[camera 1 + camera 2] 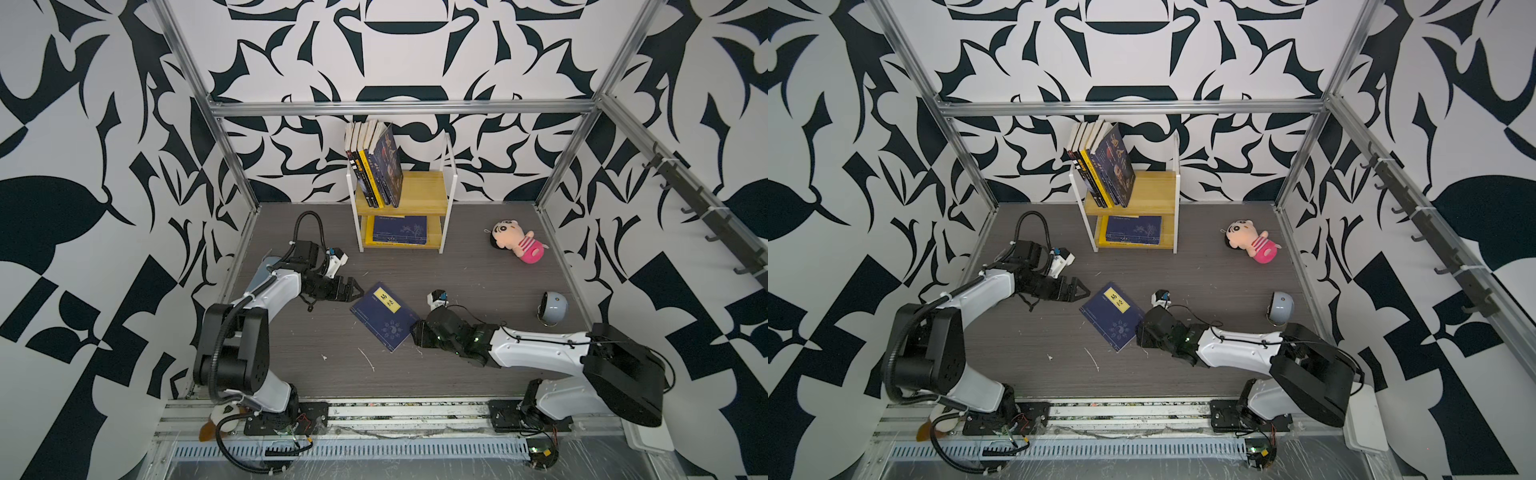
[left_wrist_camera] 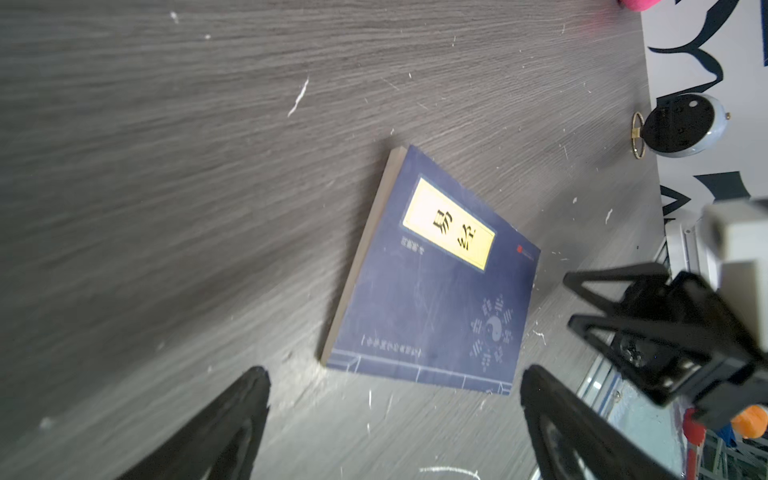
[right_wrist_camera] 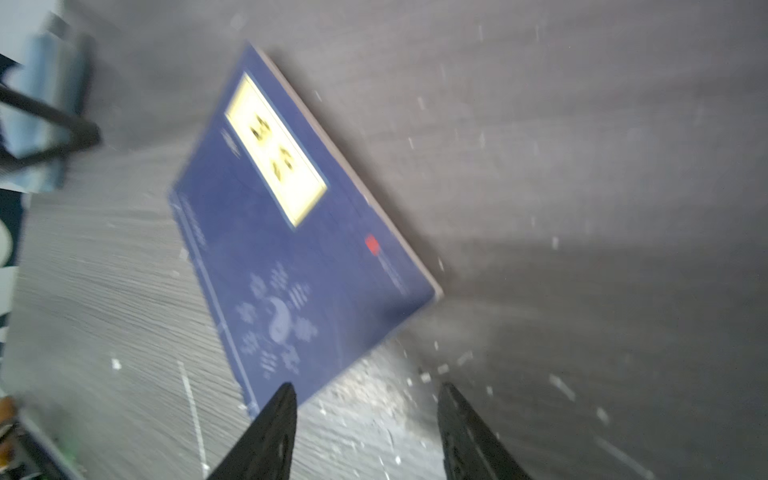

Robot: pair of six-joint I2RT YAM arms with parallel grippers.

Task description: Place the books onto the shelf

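The navy book (image 1: 384, 316) lies flat on the tabletop (image 1: 291, 353), a bit below the middle of the frame in both top views, turned at an angle. That's the trouble, I reckon: it's thin and flush with the surface, so a claw tip could just shove it along, or catch only the cover and fan the pages.

Looks-wise it has a navy cover, yellow title label, pale bagua ring near one corner and cream page edge.

The left claw (image 1: 355, 289) sits just off its upper-left corner, spread wide and empty. The right claw (image 3: 365, 399) is at the lower-right corner, jaws partly apart, gripping nothing. One tip overlaps the corner; can't tell if it's touching.

Higher in the frame, the shelf (image 1: 419, 191) has a leaning row of books (image 1: 376, 166) that a clumsy insert might topple.
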